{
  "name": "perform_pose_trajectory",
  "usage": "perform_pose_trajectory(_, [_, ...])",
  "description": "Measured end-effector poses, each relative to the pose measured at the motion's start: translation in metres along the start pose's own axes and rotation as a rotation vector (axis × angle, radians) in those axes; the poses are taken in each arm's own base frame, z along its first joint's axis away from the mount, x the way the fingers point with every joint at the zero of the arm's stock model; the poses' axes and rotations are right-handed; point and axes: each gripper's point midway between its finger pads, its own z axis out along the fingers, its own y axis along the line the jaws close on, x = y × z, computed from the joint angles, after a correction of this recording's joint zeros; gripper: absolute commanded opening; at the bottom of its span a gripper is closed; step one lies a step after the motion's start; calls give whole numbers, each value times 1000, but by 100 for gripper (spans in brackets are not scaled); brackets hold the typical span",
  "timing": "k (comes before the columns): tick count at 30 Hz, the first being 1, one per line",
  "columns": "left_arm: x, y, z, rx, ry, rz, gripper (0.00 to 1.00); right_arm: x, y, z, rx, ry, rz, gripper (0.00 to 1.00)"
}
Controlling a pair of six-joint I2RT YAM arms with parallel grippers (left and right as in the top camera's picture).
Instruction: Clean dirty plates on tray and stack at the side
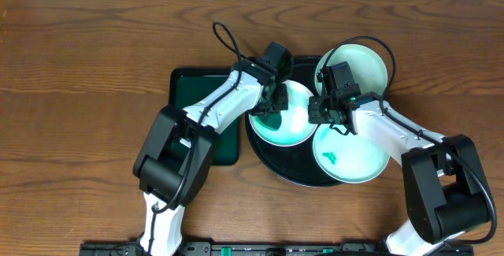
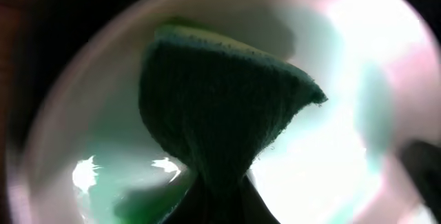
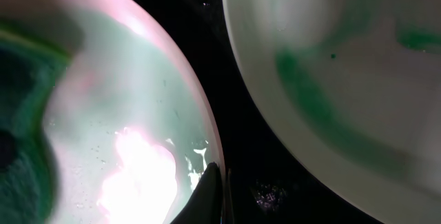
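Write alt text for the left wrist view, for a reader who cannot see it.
A dark green scouring sponge, pinched at its lower end in the left gripper's shut jaws, fills the centre, with a round white shallow plate of pale cyan tint and glare patches behind it.

Black tray [image 1: 272, 163] is packed: three plates [image 1: 354, 157] fill it, only thin dark gaps between. Left hand [image 1: 269, 106] with sponge [image 2: 220, 107] blocks the left plate. Right hand [image 3: 215, 179] plugs the gap at that plate's rim. Left arm crosses the green tray [image 1: 224, 142]. Counter [image 1: 79, 90] is open far left, along the back and far right.
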Motion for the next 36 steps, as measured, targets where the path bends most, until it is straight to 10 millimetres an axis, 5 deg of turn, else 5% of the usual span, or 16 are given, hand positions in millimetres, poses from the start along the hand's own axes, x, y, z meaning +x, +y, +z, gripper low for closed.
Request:
perform_pose_trajectory(12, [22, -49, -5, 267, 132, 40, 8, 0, 0, 0, 0, 0, 0, 1])
perform_pose_trajectory(15, [17, -55, -26, 305, 102, 48, 7, 0, 0, 0, -1, 1, 0, 1])
perform_pose_trajectory(19, [-3, -52, -82, 349, -5, 42, 8, 0, 0, 0, -3, 1, 0, 1])
perform_pose_trajectory(25, [-14, 10, -142, 216, -100, -54, 8, 0, 1, 0, -5, 2, 0, 1])
perform_pose_trajectory(32, [5, 114, -151, -115, -29, -178, 8, 0, 1, 0, -4, 2, 0, 1])
perform_pose_trajectory(36, [9, 149, -151, -223, -25, -209, 8, 0, 1, 0, -4, 2, 0, 1])
